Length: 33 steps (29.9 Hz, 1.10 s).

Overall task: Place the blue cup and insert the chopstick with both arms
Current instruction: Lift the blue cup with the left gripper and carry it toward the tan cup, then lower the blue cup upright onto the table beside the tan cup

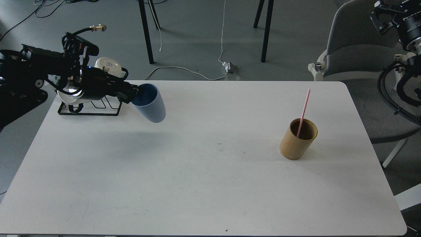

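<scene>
My left gripper [133, 93] is shut on the rim of the blue cup [152, 105] and holds it tilted in the air above the table's back left part, its mouth turned toward the arm. The pink chopstick [303, 112] stands leaning in the tan bamboo holder [297, 140] on the right of the white table [210, 191]. My right arm [399, 23] shows at the upper right edge, off the table; its open gripper is in view.
A black wire mug rack [90, 107] with white mugs [108, 65] stands at the table's back left corner, partly behind my left arm. A grey chair [352, 49] stands beyond the table's right back corner. Table legs and cables lie on the floor behind.
</scene>
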### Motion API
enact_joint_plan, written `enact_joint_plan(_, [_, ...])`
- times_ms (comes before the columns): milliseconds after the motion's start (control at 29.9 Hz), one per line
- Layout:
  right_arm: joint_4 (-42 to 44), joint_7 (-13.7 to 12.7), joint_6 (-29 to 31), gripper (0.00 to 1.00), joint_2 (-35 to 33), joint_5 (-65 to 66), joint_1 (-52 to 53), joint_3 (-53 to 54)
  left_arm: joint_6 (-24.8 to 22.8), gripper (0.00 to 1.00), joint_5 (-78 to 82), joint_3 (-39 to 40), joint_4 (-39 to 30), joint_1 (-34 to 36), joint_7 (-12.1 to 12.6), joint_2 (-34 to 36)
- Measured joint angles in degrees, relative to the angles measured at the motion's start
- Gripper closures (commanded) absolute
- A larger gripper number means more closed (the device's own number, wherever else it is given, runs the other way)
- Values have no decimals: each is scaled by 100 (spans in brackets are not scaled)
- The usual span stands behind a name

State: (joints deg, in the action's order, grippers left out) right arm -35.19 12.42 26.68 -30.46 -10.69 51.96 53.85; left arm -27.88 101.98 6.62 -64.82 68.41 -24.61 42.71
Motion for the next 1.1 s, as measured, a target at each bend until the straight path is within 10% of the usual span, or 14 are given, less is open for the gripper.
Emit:
enact_joint_plan(435, [-1,-26,-6,0,-444,23,161,-76,-12,99,862,-430,50,207,782,-2737])
enact_joint_plan(1104, [-38,-21,-14,0,-479,22,89,-100,-12,93,1107,-853,1033,-350,894,-3552])
